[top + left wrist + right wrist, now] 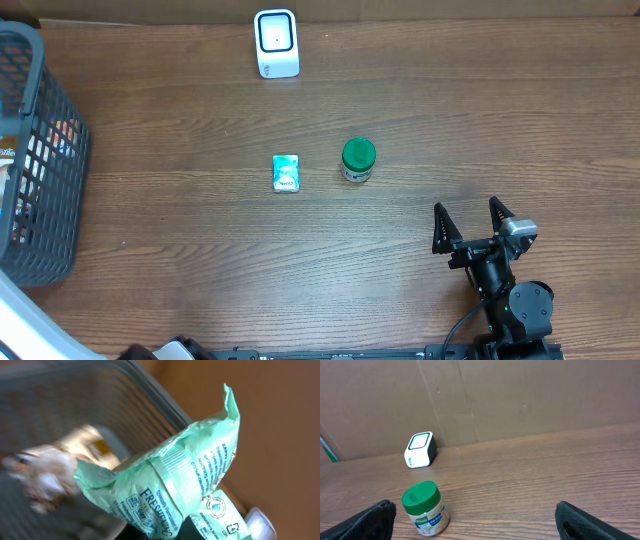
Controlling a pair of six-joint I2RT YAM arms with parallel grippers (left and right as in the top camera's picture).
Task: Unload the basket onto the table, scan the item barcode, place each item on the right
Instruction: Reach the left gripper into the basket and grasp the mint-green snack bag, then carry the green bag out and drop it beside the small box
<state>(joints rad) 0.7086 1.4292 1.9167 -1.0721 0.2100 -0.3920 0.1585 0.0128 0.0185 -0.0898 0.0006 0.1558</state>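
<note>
Left gripper's clamped on the mint-green packet (pixel 170 480), fingers hidden beneath it, with the basket (pixel 62 200) behind at nine o'clock. I'd call this the carry-to-scan step. Right gripper (pixel 466 208) gapes wide and empty at five o'clock. Mid-table sit a small pack (pixel 286 173) and a jar (pixel 358 160). Next, the barcode must face the scanner (pixel 276 43) at twelve, by the far edge. There's open wood left of the pack.

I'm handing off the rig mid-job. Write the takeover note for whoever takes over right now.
Left pincer: shut on a mint-green pouch, with the basket behind it.
Right pincer: open, empty, low right in the overhead view.
Scanner stands at the far edge of the table; small green packet and green-lidded jar sit mid-table.
Done: pouch gripped.
Left: show its barcode to the scanner.
</note>
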